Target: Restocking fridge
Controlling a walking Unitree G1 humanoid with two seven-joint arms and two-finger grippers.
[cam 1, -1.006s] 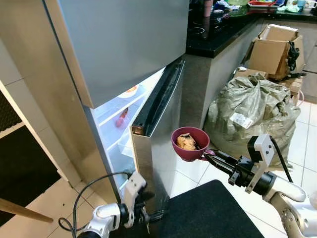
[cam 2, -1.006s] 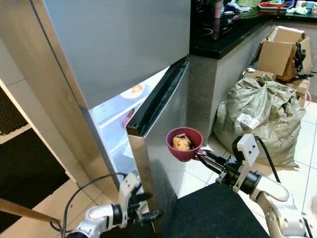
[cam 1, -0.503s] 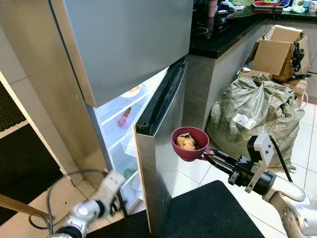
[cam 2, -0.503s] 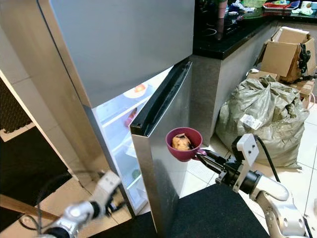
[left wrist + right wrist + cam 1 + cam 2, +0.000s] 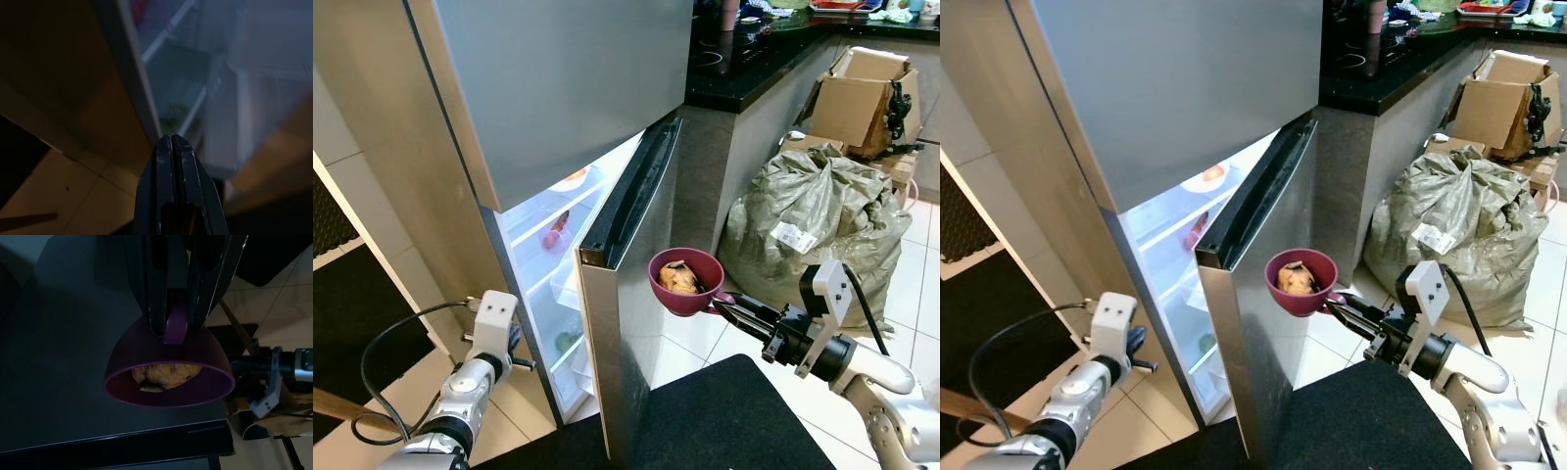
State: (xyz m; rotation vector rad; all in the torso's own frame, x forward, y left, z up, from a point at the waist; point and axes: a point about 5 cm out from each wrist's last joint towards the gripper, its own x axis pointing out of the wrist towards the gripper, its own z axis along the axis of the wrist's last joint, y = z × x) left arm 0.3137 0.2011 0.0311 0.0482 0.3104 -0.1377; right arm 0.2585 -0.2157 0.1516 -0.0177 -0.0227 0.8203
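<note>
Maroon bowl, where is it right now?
The maroon bowl is held by its handle in the right gripper, right of centre in the head views, beside the outer face of the open fridge door, in front of the grey sack.

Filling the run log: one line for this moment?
fridge door: ajar | right gripper: shut on maroon bowl, food inside | left gripper: shut, facing fridge opening

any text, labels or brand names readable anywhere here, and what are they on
None can be read.
White label on the grey sack: dark print, too small and blurred to read.
Cardboard box: no legible print.
Fridge door and maroon bowl in the right pincer: no markings visible.
</note>
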